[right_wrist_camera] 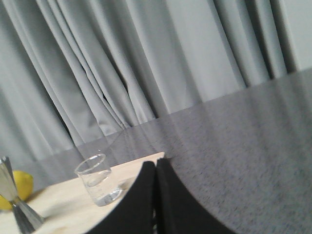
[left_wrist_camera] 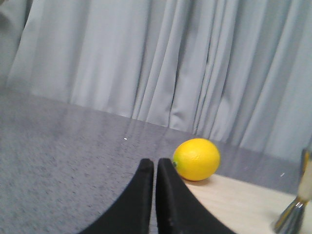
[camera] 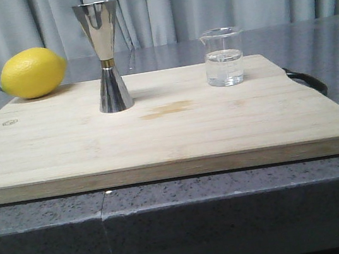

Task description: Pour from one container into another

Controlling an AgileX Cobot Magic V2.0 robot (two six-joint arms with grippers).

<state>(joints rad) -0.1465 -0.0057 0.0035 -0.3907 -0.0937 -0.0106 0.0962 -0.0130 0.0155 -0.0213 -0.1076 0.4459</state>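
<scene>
You had the small glass beaker [camera: 223, 56] standing upright toward the right back of the wooden board [camera: 158, 135], with clear liquid filling roughly its lower half. The steel jigger [camera: 105, 56] stood upright on the same board, well apart to the left, and the lemon [camera: 32, 73] lay at the far left back corner of the board.

Neither hand appeared in the front view. In the left wrist view your left hand [left_wrist_camera: 155, 168] had its two black fingers pressed together with only a thin slit between them, holding nothing. Your right hand [right_wrist_camera: 156, 170] was likewise closed to a slit and empty, with the beaker near it on the board and the grey desk [right_wrist_camera: 243, 146] beyond.

The beaker would likely have handled as light, stiff and breakable, with smooth glass walls that could slip in hard fingers. You would have done best to open the right hand wide and take it across the middle of the wall, above the liquid line but below the flared rim, keeping the pouring lip free and turned toward the jigger. A gentle squeeze seemed wiser than a hard one.

The jigger looked heavier but top-wide on a small foot, so a knock at its upper cone might have tipped it. Its mouth was narrow, so the pour called for a slow tilt.
</scene>
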